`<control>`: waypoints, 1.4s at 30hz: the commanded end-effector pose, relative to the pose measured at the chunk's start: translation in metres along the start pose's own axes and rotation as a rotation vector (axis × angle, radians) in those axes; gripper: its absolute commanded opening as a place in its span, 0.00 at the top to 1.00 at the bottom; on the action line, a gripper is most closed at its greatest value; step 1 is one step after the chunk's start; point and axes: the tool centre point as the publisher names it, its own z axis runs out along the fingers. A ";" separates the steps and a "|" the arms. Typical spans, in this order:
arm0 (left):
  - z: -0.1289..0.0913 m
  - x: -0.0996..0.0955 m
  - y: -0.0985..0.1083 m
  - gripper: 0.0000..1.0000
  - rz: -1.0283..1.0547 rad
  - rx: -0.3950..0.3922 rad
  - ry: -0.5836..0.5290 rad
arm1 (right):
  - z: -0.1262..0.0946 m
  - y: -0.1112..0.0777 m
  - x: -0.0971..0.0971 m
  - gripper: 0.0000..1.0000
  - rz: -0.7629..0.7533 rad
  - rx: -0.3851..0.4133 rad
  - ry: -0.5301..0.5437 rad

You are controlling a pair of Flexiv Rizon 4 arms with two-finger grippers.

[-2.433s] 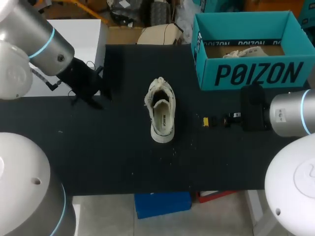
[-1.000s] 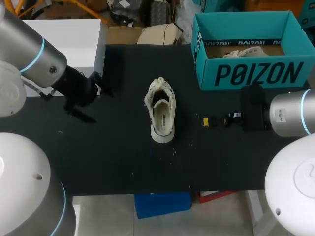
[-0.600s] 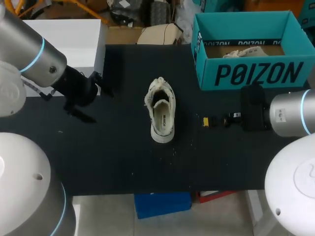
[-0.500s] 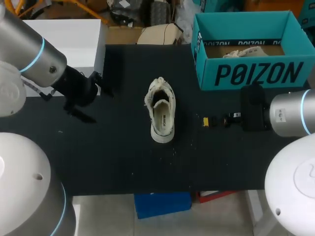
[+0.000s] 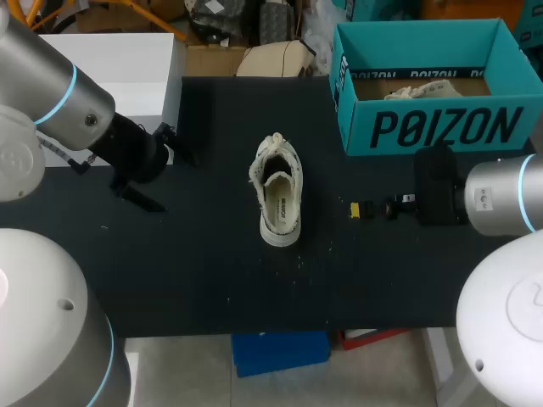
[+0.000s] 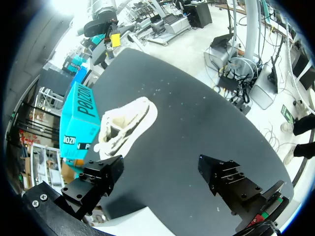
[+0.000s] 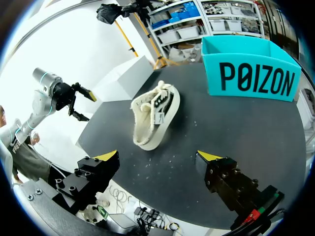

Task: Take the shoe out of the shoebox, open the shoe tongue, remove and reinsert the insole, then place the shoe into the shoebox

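Yellow tips stand wide apart on the right gripper (image 7: 157, 157), which holds nothing and hangs well above the black table (image 5: 212, 271), to the right of the shoe (image 5: 278, 191) and apart from it. From the right wrist camera the shoe lies straight ahead of the parted jaws, side-on, with bare tabletop between.

The left gripper (image 6: 162, 174) is likewise spread (its two black jaws frame only tabletop) and sits well to the left of the shoe. In its wrist view the shoe lies ahead of it and off toward one jaw, well clear of both.

The shoe itself, cream-white, stands upright on its sole near the middle of the table, out of the box (image 5: 424, 127) and touched by neither arm. Its laced end points to the far edge and its heel toward the robot. The mouth gapes upward, and a pale insole (image 5: 281, 203) shows inside.

The teal box stands open beyond the shoe and to its right, well apart from it. A pale crumpled thing (image 5: 424, 87) lies on the box floor; what it is cannot be told.
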 end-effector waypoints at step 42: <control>-0.023 0.017 0.035 0.00 -0.502 0.050 -0.002 | 0.062 0.038 0.038 0.00 -0.018 0.255 -0.162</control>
